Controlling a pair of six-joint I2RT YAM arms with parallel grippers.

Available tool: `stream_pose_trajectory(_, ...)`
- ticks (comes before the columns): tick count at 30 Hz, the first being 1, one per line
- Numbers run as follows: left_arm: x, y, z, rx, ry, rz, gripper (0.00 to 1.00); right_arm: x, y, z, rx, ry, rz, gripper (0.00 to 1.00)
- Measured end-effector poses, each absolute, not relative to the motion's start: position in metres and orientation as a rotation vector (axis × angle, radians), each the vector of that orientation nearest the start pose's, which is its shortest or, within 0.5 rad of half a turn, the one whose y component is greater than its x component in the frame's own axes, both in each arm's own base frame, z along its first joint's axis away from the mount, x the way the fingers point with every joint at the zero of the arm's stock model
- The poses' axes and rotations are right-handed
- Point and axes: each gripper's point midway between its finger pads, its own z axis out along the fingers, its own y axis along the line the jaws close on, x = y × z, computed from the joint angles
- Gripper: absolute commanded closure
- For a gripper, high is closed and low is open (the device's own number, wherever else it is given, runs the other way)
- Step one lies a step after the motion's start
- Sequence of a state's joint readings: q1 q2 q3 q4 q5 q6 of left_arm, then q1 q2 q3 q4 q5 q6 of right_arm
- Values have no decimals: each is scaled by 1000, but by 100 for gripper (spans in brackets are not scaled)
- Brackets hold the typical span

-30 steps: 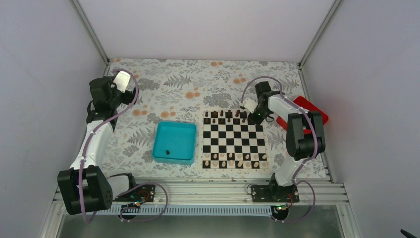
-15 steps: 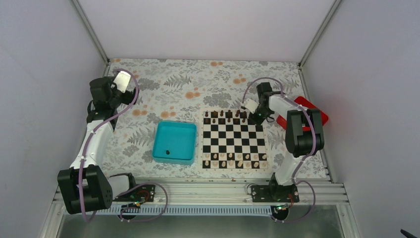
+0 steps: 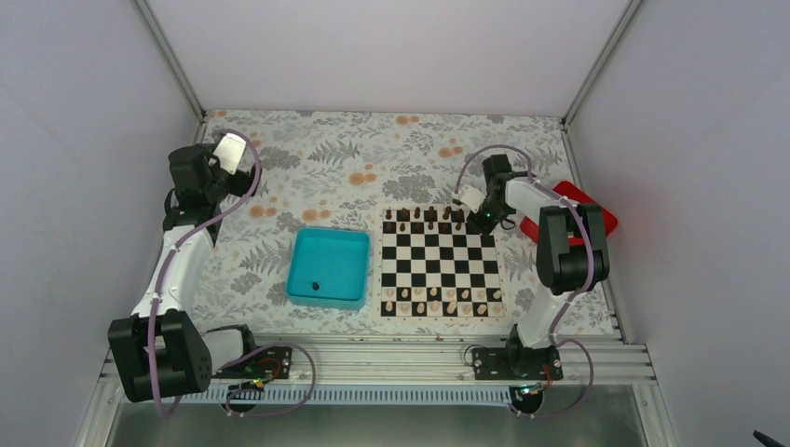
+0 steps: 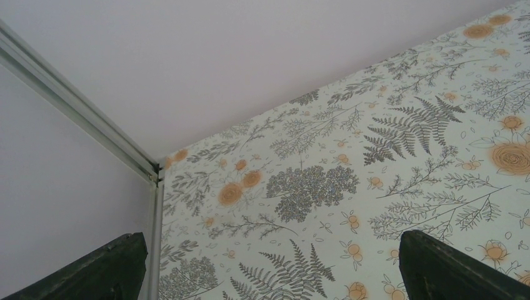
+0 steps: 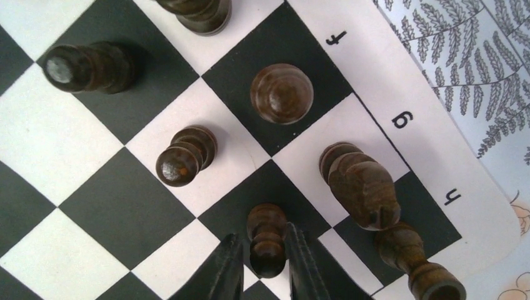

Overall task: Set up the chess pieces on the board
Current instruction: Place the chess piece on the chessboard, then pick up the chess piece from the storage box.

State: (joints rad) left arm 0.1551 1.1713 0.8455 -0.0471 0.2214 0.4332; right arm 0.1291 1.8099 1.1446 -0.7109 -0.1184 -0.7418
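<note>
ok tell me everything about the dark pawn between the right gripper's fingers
The dark pawn is small, dark brown, glossy like turned wood, with a round head, narrow neck and wider base. It looks upright on a black square of the board, g file, second row. The right gripper's fingers flank it closely; contact is unclear.

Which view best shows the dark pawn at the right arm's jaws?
Right wrist: the dark pawn sits close up between the jaws of the right gripper. Top external hides it beneath that gripper; left wrist misses it.
</note>
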Motion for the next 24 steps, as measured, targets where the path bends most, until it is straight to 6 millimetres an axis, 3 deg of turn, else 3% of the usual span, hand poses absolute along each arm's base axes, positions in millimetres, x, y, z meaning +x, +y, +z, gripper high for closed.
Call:
stream_pose_trajectory(8,395,24,247,413,1894,177,0,345,66,36,-1260,2653,90,67)
stream_pose_trajectory(10,395,24,247,413,1894,177,0,345,68,51,-1259,2640,96,65)
stream_pose_trajectory(14,395,23,247,413,1894,176,0,352,88,106,-1273,2539,88,62)
stream_pose_trajectory(16,395,23,247,413,1894,176,0,354,118,141,-1327,2435,82,61)
stream_pose_trajectory(19,395,23,247,413,1894,176,0,343,182,185,-1451,2255,114,59)
stream_pose_trajectory(22,395,23,247,413,1895,176,0,312,260,219,-1598,2061,175,57)
stream_pose_trajectory(24,395,23,247,413,1895,176,0,286,309,231,-1693,1942,232,55)
